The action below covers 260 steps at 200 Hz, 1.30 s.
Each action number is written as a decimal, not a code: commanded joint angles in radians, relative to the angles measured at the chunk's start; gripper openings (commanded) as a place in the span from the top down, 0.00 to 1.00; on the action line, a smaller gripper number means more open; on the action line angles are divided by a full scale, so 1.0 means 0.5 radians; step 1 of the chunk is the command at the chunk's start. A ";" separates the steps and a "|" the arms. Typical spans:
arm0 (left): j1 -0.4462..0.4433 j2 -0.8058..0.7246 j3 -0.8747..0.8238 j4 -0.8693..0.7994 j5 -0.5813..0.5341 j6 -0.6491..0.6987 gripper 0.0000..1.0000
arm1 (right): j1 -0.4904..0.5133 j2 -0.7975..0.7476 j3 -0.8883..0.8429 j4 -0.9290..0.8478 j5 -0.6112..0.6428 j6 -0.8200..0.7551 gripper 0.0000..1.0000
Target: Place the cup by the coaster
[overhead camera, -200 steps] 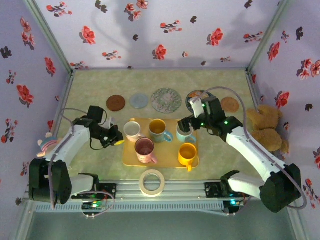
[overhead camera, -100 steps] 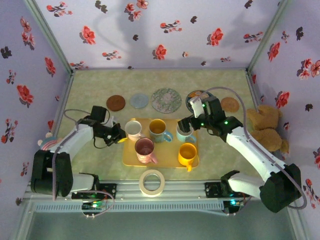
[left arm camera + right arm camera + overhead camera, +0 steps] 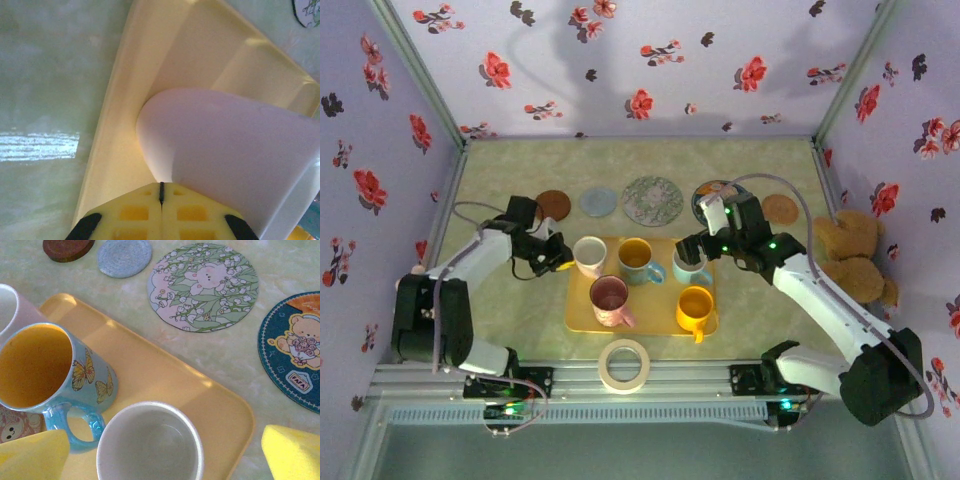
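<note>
A tray lies mid-table with five cups on it — back-left cup, back-middle cup and back-right cup in a row, front-left cup and front-right cup before them. The back-left cup seems to touch the tray's left wall. Behind the tray runs a row of coasters. A tape roll lies before the tray; a bear sits to its right, against the wall.

Left pincer: matt yellow moulded plastic, waffle-gridded; just ahead of it a smooth, satin pale pink ceramic cup in a cream-yellow plastic tray. Between the fingers of the right pincer, a glossy-glazed white ceramic cup; beyond it a grainy, matt round grey-blue coaster on a shiny green marbled tabletop.
</note>
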 commanded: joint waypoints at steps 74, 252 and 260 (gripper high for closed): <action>0.017 0.283 0.359 -0.007 -0.012 0.140 1.00 | 0.014 -0.051 -0.022 0.014 0.060 0.004 0.00; -0.225 -0.377 0.190 -0.611 -0.163 0.590 0.61 | 0.016 0.049 0.001 0.075 0.009 -0.043 0.00; -0.267 -0.392 0.172 -0.585 -0.219 0.595 0.55 | 0.014 0.049 0.001 0.082 0.012 -0.041 0.00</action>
